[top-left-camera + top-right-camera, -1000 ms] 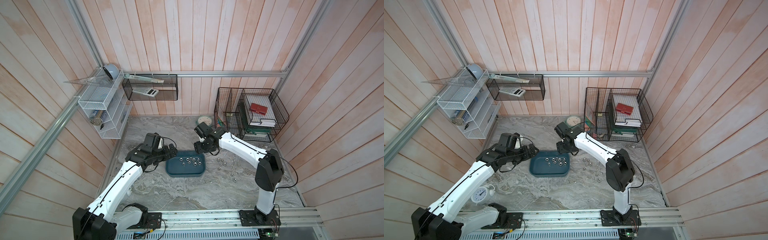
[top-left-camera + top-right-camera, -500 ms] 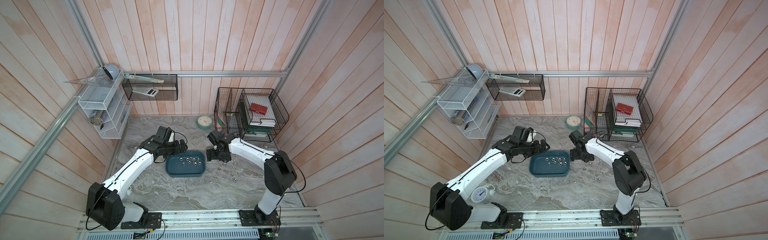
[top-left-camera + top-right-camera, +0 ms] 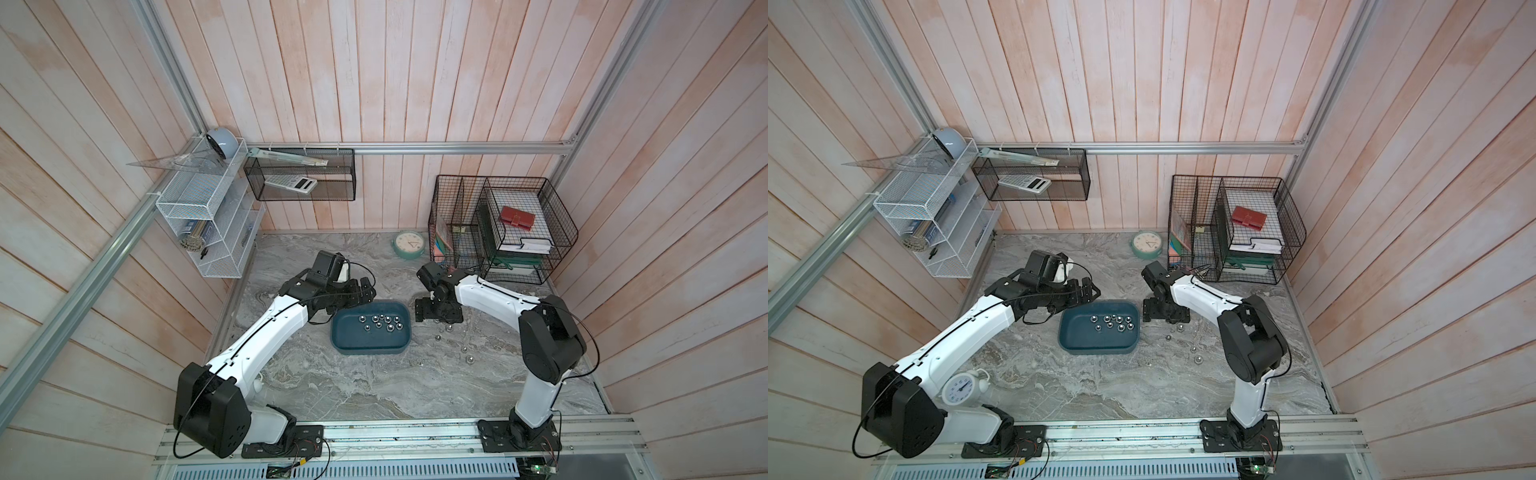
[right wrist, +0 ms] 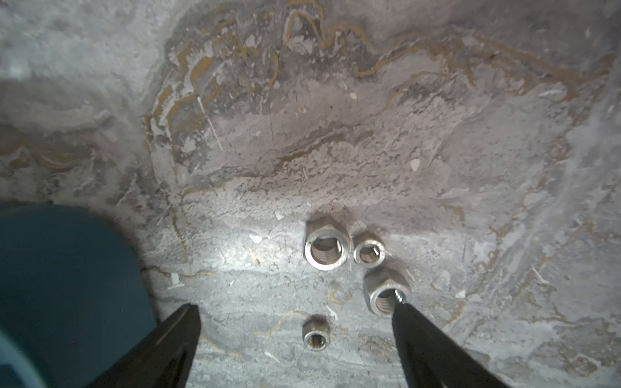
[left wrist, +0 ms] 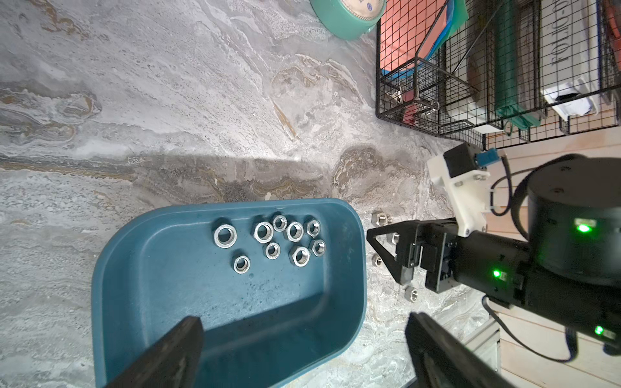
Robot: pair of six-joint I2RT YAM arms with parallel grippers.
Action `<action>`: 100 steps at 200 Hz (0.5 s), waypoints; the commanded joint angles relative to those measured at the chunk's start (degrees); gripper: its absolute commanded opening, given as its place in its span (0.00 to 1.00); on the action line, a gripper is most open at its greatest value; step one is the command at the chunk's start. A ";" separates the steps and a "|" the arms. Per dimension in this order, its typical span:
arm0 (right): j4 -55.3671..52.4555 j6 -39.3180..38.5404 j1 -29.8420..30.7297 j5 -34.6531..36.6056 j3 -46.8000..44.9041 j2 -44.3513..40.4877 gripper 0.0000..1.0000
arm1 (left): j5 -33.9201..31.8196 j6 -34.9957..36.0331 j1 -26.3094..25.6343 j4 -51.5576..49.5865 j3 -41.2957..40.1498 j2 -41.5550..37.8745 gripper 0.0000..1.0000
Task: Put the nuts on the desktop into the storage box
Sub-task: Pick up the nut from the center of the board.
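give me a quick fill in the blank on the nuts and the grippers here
The storage box holds ___ nuts.
In the right wrist view, ___ nuts lie on the desktop.
The left gripper and right gripper both stand ___, holding nothing.
Missing: nine; four; open.

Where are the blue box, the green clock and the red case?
storage box [image 3: 353, 338]: in a top view, its bare blue floor.
green clock [image 3: 409, 244]: in a top view, middle of its face.
red case [image 3: 518, 217]: in a top view, middle of its top.
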 commanded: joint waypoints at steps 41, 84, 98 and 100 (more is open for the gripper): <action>0.56 1.34 -1.26 -1.08 3.60 3.64 0.62 | -0.52 1.11 -0.16 -0.76 1.18 0.05 1.00; 0.24 1.91 -1.83 -1.41 3.23 4.53 0.46 | -0.66 0.94 -0.16 -0.75 0.82 -0.30 1.00; 0.52 1.91 -1.96 -1.72 2.92 4.53 0.45 | -0.49 0.89 -0.16 -0.45 0.72 -0.36 1.00; 0.52 1.91 -1.96 -1.65 2.88 4.53 0.45 | -0.45 0.90 -0.16 -0.42 0.73 -0.43 1.00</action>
